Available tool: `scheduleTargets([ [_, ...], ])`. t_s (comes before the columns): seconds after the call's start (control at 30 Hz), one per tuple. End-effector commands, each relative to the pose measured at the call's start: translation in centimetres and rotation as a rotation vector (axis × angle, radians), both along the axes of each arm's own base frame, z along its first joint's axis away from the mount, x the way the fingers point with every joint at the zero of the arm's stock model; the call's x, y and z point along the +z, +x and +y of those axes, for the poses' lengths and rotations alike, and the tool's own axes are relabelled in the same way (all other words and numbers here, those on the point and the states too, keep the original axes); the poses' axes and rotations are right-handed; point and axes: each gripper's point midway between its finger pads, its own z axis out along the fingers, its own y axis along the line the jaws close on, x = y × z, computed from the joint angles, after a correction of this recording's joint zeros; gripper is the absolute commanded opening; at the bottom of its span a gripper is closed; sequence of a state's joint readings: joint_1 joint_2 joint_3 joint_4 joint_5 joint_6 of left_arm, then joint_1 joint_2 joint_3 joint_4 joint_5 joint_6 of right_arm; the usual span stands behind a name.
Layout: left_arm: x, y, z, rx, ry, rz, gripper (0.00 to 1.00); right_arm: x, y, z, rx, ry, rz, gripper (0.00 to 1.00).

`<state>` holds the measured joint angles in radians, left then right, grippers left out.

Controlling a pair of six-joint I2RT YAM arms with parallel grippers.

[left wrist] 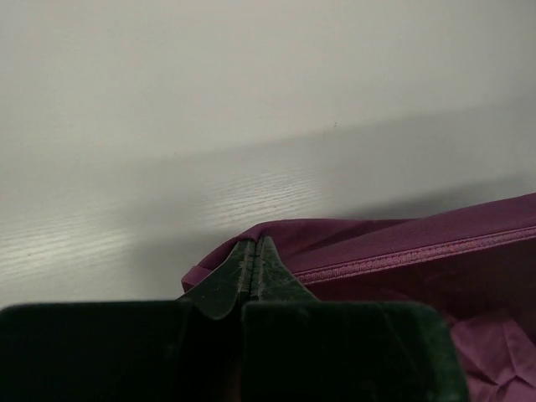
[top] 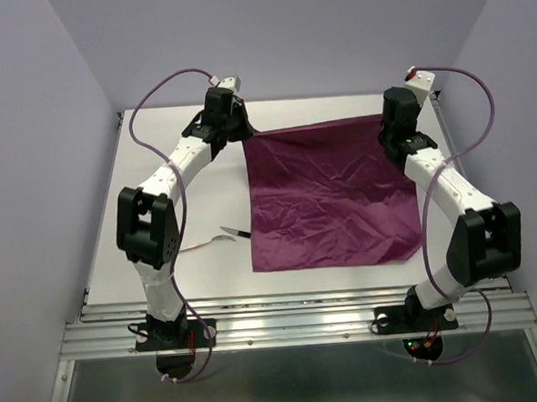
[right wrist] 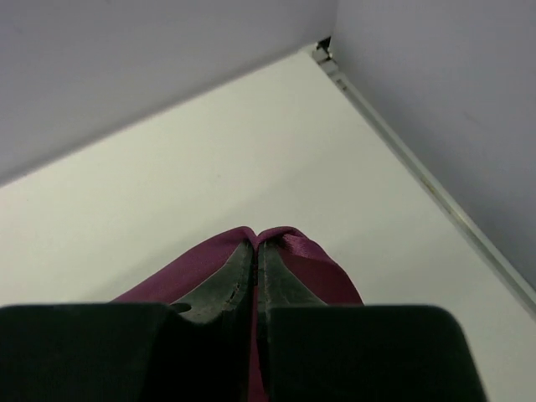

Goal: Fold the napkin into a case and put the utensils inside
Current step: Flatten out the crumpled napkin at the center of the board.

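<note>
Left claw [left wrist: 254,251] and right claw [right wrist: 255,244] each pinch a far corner of the napkin [top: 332,197] — its far edge held up off the table [top: 346,278] — likely so they can move that edge together and fold it over.

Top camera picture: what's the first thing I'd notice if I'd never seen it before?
The big dark burgundy-purple cloth napkin, held up over the middle of the white table, grabs the eye first. Next, the left gripper and right gripper each pinch one of its far corners. A slim silvery utensil tip peeks out by the napkin's left edge.
</note>
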<state>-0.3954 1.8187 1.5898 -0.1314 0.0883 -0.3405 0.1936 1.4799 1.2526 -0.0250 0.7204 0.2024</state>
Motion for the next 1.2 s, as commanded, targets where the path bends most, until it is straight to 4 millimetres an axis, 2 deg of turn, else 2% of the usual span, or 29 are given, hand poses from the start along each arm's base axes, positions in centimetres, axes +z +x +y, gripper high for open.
scheduleTargets([
  [0.0,0.8,3.2,1.0,0.013,-0.064,0.024,0.0,0.4,3.2,-1.7,-0.054,0.056,-0.095,0.01],
  [0.03,-0.2,4.4,0.8,0.017,-0.065,0.045,0.0,-0.2,4.0,-1.5,-0.043,0.061,-0.085,0.01],
  [0.1,-1.2,5.4,0.9,0.028,-0.055,0.065,0.0,-1.9,6.1,-1.6,-0.044,0.072,-0.059,0.01],
  [0.13,-1.6,6.4,0.9,0.032,-0.055,0.065,0.0,-2.4,6.8,-2.5,-0.049,0.08,-0.053,0.01],
  [0.17,-1.9,6.9,0.9,0.034,-0.057,0.064,0.0,-2.2,7.7,-2.3,-0.041,0.087,-0.064,0.01],
  [0.2,-2.0,7.4,0.8,0.035,-0.064,0.062,0.0,-3.8,8.7,-2.8,-0.05,0.092,-0.039,0.01],
  [0.27,-2.3,8.9,0.8,0.041,-0.08,0.052,0.0,-5.0,10.4,-2.9,-0.037,0.102,-0.025,0.01],
  [0.4,-3.0,11.0,0.5,0.04,-0.11,0.036,0.0,-6.2,12.7,-2.9,-0.023,0.102,-0.014,0.01],
  [0.47,-3.2,12.0,0.3,0.043,-0.105,0.025,0.0,-6.7,13.3,-3.2,-0.021,0.107,-0.01,0.01],
  [0.5,-4.0,12.5,0.3,0.047,-0.1,0.031,0.0,-7.1,13.7,-3.2,-0.019,0.107,-0.005,0.01],
  [0.53,-3.3,12.7,0.3,0.044,-0.103,0.014,0.0,-7.4,13.9,-3.0,-0.014,0.111,-0.003,0.01],
  [0.6,-3.5,13.8,0.3,0.048,-0.101,-0.006,0.0,-7.7,14.5,-3.6,-0.004,0.133,-0.006,0.01],
  [0.63,-4.2,13.9,0.3,0.048,-0.099,0.003,0.0,-7.8,14.5,-3.6,-0.007,0.141,-0.005,0.01],
  [0.7,-3.4,14.7,0.4,0.047,-0.112,-0.016,0.0,-8.0,15.0,-4.4,-0.001,0.19,-0.016,0.01],
  [0.73,-3.5,15.2,0.4,0.045,-0.12,-0.021,0.0,-8.1,15.2,-3.8,0.028,0.21,-0.02,0.01],
  [0.77,-3.4,15.4,0.4,0.043,-0.126,-0.024,0.0,-8.1,15.4,-4.4,0.026,0.223,-0.025,0.01],
  [0.9,-3.2,16.2,0.1,0.027,-0.133,-0.056,0.0,-7.7,16.0,-3.9,0.051,0.238,-0.035,0.01],
  [0.93,-2.6,16.4,0.1,0.027,-0.139,-0.068,0.0,-7.6,16.0,-4.5,0.043,0.24,-0.037,0.01],
  [1.03,-2.3,16.5,-0.1,0.012,-0.146,-0.078,0.0,-7.3,16.2,-4.3,0.047,0.249,-0.048,0.01],
  [1.17,-2.1,17.1,0.0,0.008,-0.133,-0.11,0.0,-7.6,16.7,-4.1,0.059,0.263,-0.046,0.01],
])
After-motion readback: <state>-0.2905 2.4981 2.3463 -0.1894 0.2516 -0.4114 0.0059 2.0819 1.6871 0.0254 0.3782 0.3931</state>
